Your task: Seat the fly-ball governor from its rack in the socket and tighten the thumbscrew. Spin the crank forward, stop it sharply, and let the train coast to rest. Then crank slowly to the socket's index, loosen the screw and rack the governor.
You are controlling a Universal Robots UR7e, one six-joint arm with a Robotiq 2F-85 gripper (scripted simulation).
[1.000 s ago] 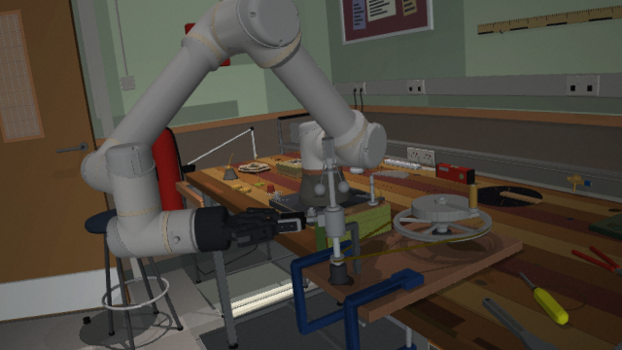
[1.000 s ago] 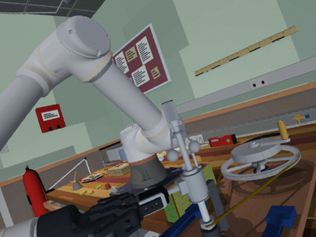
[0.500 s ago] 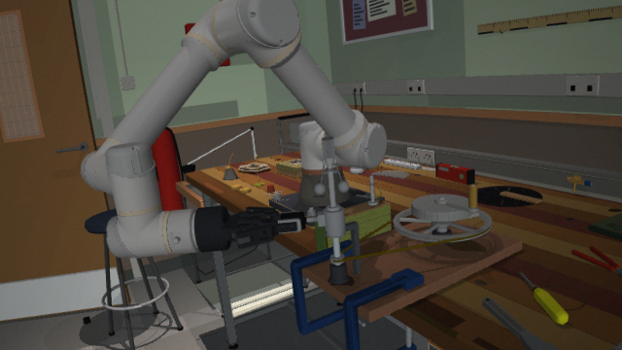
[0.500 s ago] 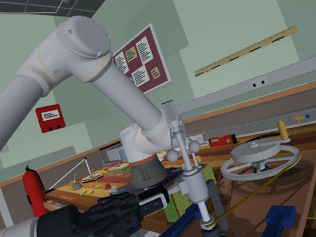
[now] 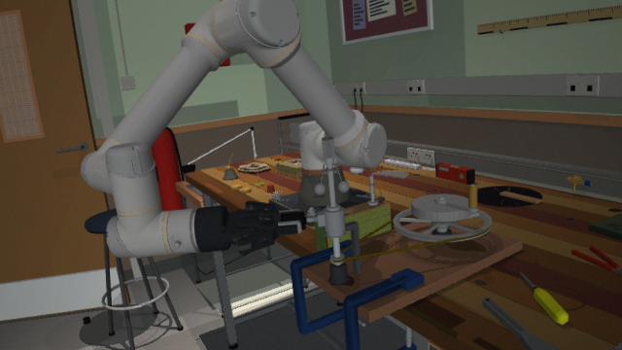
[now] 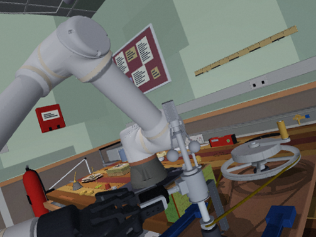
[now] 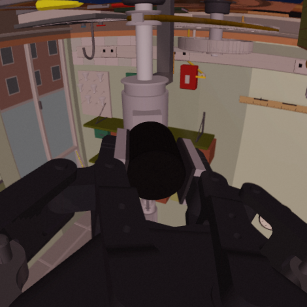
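Observation:
The thumbscrew (image 7: 155, 160), a dark round knob, sits clamped in my gripper (image 5: 297, 224) (image 6: 160, 201) (image 7: 156, 153), which reaches in level from the left of the board. The screw sticks out of the side of the grey socket (image 5: 334, 220) (image 6: 194, 184) (image 7: 144, 101). The fly-ball governor (image 5: 330, 175) (image 6: 180, 141) stands upright in the socket, its two balls hanging close to the stem. A yellow belt runs from the spindle under the socket to the large grey wheel (image 5: 442, 221) (image 6: 259, 159), whose yellow crank handle (image 5: 473, 195) (image 6: 282, 129) stands at its far right rim.
Behind the board my arm's base stands on the bench among small parts and a green block (image 5: 374, 218). Blue clamps (image 5: 350, 301) hold the wooden board at the bench's front edge. A yellow screwdriver (image 5: 546, 300) and red pliers lie to the right; a stool stands left.

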